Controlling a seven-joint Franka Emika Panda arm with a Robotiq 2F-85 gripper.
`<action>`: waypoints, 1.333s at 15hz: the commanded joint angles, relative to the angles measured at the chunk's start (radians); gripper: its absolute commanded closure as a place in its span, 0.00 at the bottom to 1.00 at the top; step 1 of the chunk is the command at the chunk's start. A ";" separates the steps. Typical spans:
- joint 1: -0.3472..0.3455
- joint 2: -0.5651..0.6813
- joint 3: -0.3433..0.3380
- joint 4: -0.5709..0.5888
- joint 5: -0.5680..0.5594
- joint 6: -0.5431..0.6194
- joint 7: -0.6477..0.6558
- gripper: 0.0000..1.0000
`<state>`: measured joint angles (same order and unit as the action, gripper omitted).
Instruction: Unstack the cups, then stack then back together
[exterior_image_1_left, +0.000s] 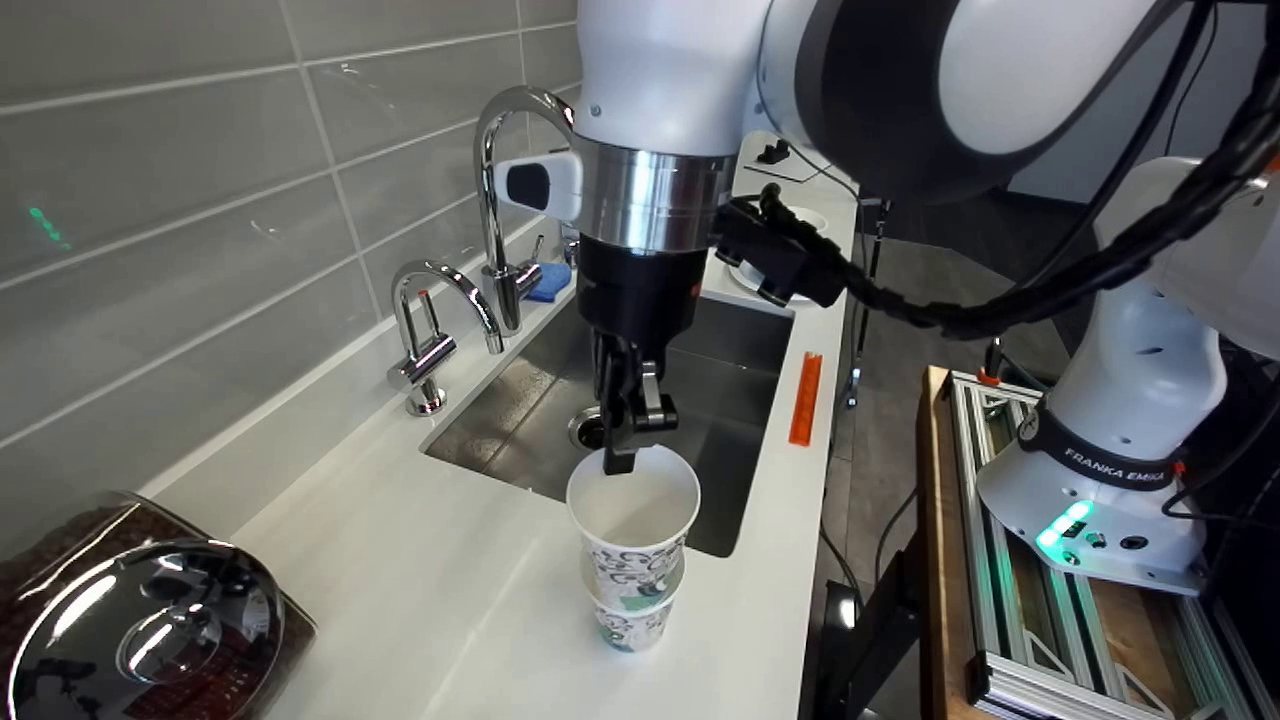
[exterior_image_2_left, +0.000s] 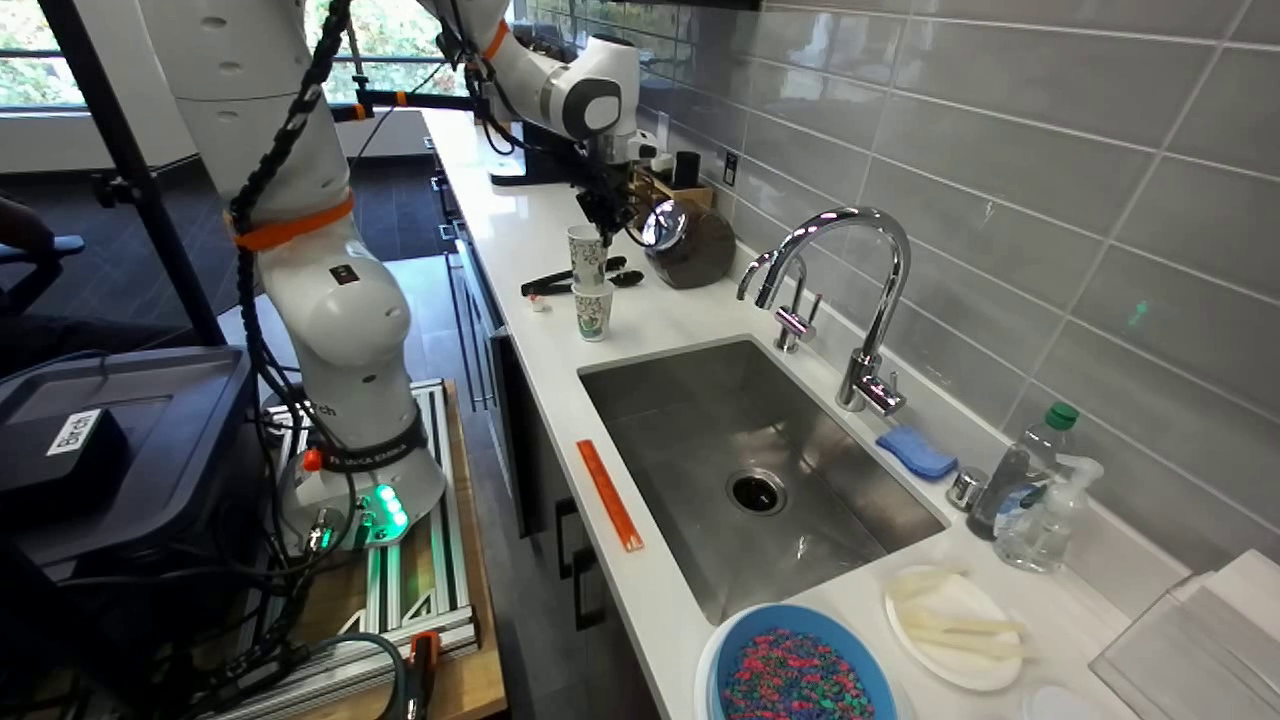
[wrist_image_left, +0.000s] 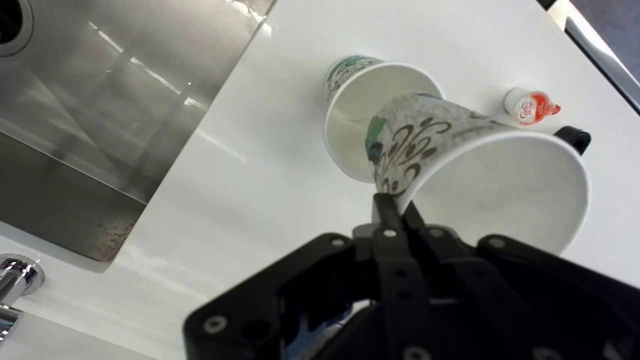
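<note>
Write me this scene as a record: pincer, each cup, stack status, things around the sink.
Pincer: closed on the rim of the upper cup
Upper cup position: over the lower cup, mouth up
Lower cup position: upright on the counter, beside the sink
Stack status: not fully nested; whether the upper base has entered is unclear
Around sink: orange strip along an edge, blue bowl near a corner

Inside of lower cup partly hidden
</note>
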<state>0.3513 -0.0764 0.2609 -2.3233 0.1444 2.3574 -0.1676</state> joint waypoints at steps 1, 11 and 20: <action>-0.016 0.013 0.008 0.008 0.023 0.009 -0.016 0.99; -0.029 0.025 0.008 0.009 0.025 0.009 -0.017 0.44; -0.026 0.009 0.014 0.011 0.022 0.001 0.005 0.00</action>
<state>0.3312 -0.0617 0.2630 -2.3125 0.1461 2.3574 -0.1675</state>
